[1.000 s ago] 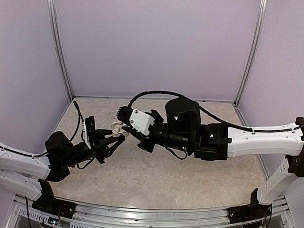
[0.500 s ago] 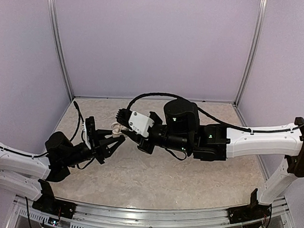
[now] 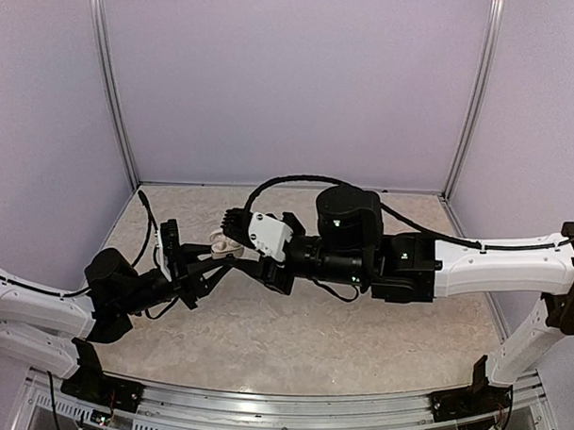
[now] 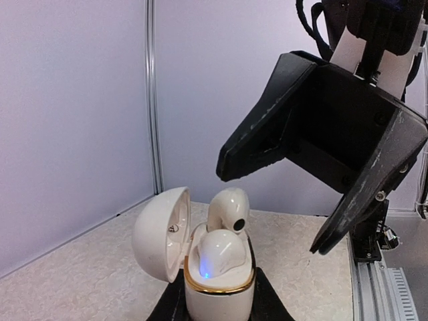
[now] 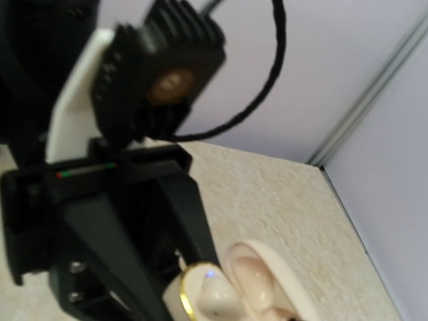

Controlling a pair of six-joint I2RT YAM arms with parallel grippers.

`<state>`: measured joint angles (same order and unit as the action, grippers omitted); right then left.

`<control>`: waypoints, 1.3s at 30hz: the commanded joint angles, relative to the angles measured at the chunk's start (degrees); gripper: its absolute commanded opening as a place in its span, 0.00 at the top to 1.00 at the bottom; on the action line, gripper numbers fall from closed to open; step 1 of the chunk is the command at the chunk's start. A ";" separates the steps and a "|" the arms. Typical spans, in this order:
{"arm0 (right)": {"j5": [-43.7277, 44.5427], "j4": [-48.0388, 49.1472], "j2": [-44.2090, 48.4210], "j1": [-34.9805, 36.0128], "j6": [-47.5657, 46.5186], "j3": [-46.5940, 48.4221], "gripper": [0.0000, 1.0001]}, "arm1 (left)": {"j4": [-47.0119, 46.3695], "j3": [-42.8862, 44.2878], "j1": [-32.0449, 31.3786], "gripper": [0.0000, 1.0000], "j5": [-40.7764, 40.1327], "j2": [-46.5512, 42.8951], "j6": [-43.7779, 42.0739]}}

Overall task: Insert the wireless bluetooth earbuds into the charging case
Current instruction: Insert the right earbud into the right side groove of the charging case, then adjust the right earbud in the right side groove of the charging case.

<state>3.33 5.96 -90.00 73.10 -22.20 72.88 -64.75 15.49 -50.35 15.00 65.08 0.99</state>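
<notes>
Left gripper (image 4: pixel 217 306) clamped on the open charging case (image 4: pixel 215 289), its fingers cropped by the frame edge, front earbud (image 4: pixel 218 251) seated, rear earbud (image 4: pixel 229 208) standing taller behind, stems hidden, right gripper (image 4: pixel 271 210) spread empty above, nearly closed a second ago

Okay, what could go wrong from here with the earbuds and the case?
The taller earbud sticks up out of the charging case, apparently not seated, so the lid may not close over it. The open right gripper hangs close by and might knock that earbud out when it moves.
</notes>
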 commanded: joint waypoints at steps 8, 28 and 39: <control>-3.22 -1.64 6.85 -0.91 1.67 -1.74 0.60 | -2.52 1.57 -0.37 0.97 1.56 -0.13 0.06; -6.08 -4.73 3.77 -2.36 2.78 -0.09 0.83 | -2.30 2.33 -1.07 0.97 3.23 0.48 -0.18; -4.48 -5.58 1.08 -2.59 2.84 1.26 0.88 | -1.96 2.44 -1.16 0.97 3.25 0.67 -0.64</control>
<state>-1.41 1.41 -87.61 70.96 -19.99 72.42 -64.75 16.32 -51.13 17.52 65.73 1.02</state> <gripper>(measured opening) 0.132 0.241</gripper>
